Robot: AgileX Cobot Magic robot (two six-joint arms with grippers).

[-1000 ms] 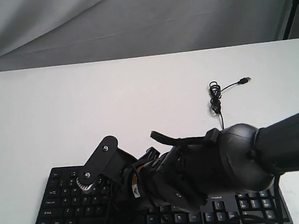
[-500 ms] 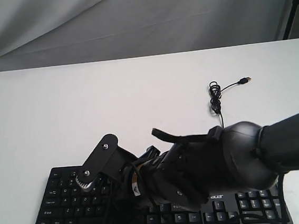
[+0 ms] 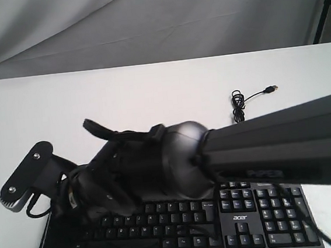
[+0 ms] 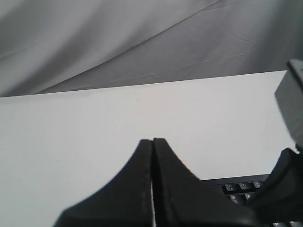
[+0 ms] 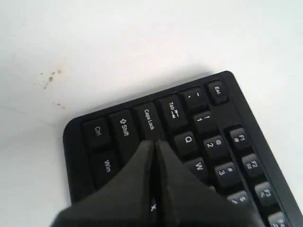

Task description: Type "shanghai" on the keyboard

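The black keyboard (image 3: 238, 211) lies along the table's near edge, its white "acer" logo showing. The big black right arm (image 3: 158, 166) reaches across it to its left end and hides my right gripper there. In the right wrist view the right gripper (image 5: 155, 142) is shut and empty. Its tips stand over the keyboard's (image 5: 208, 137) left end, right beside the Caps Lock key (image 5: 148, 119), with Q and W alongside. My left gripper (image 4: 152, 140) is shut on nothing over bare white table, with a corner of the keyboard (image 4: 241, 187) beside it.
The thin USB cable (image 3: 238, 108) coils on the table behind the keyboard, its plug (image 3: 273, 88) lying loose. Small dark specks (image 5: 49, 79) mark the table beyond the keyboard's left end. A grey cloth backdrop (image 3: 144, 20) hangs behind the white table (image 3: 122, 99).
The right arm has swept left along the keyboard, from its middle to its left end. The right-hand keys and the acer logo are now uncovered.
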